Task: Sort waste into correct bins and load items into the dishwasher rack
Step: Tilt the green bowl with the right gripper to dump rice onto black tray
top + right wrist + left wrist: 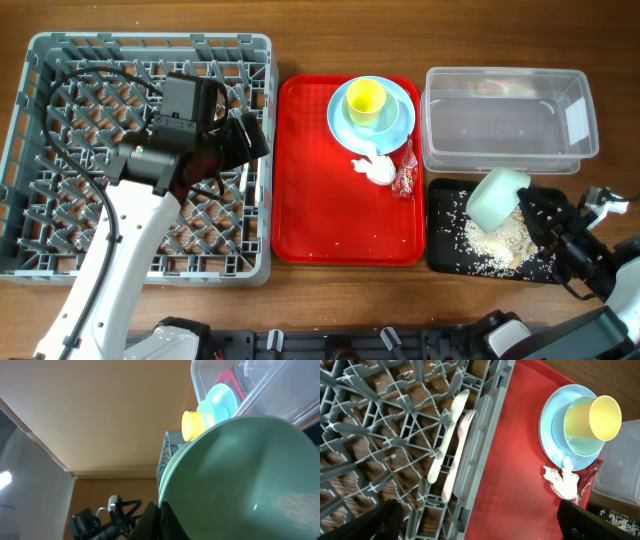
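My left gripper (252, 135) hangs wide over the rack (150, 42), near its right edge, with nothing between the fingers. The rack fills the left end of the table (300, 40). The knife (449, 435) and fork (459, 455) lie side by side in the rack, along its right wall, handles pointing the same way. My right gripper (528, 212) is clamped tight on the rim of the green bowl (497, 198), which is tipped on its side above the black tray (445, 250) at the table's near right corner. Pale crumbs (490, 245) are scattered across that tray, thickest under the bowl. The clear tub (500, 125) sits just behind the black tray, at the far right. Between rack and bins lies the red tray (320, 180). At its far right corner is the plate (340, 125), carrying the blue bowl (398, 118) with the cup (366, 98) in it, leaning. The napkin (377, 168) lies against the plate's near edge, and the wrapper (406, 178) lies beside it at the red tray's right edge.
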Motion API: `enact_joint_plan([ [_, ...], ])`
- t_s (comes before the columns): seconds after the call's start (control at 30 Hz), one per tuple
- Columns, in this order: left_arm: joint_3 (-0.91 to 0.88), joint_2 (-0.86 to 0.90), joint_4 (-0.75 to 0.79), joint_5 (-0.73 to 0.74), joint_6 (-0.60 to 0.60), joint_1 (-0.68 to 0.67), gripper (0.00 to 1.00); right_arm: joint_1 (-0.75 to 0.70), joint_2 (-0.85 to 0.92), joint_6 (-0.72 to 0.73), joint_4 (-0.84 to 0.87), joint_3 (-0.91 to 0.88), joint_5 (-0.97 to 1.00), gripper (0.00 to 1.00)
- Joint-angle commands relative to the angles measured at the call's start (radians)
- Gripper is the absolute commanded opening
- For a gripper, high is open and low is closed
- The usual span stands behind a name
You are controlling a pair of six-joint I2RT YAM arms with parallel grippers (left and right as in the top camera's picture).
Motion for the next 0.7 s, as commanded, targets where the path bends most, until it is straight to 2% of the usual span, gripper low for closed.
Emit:
enact_joint_plan([
  [0.0, 0.006, -0.007, 0.002, 0.011, -0.013, 0.004, 1.00, 0.003, 0.005, -0.075, 0.002, 0.000, -0.014, 0.04],
  [0.23, 0.006, -0.007, 0.002, 0.011, -0.013, 0.004, 1.00, 0.003, 0.005, -0.058, 0.035, 0.000, -0.046, 0.04],
  [0.3, 0.006, -0.007, 0.002, 0.011, -0.013, 0.004, 1.00, 0.003, 0.005, -0.010, 0.064, 0.000, -0.047, 0.04],
  [0.47, 0.006, -0.007, 0.002, 0.011, -0.013, 0.004, 1.00, 0.003, 0.005, -0.035, 0.077, 0.000, -0.064, 0.04],
  [0.6, 0.006, -0.007, 0.002, 0.011, -0.013, 0.004, 1.00, 0.003, 0.005, -0.062, 0.022, 0.000, -0.082, 0.04],
  [0.67, 0.006, -0.007, 0.002, 0.011, -0.013, 0.004, 1.00, 0.003, 0.005, -0.035, 0.078, 0.000, -0.089, 0.04],
])
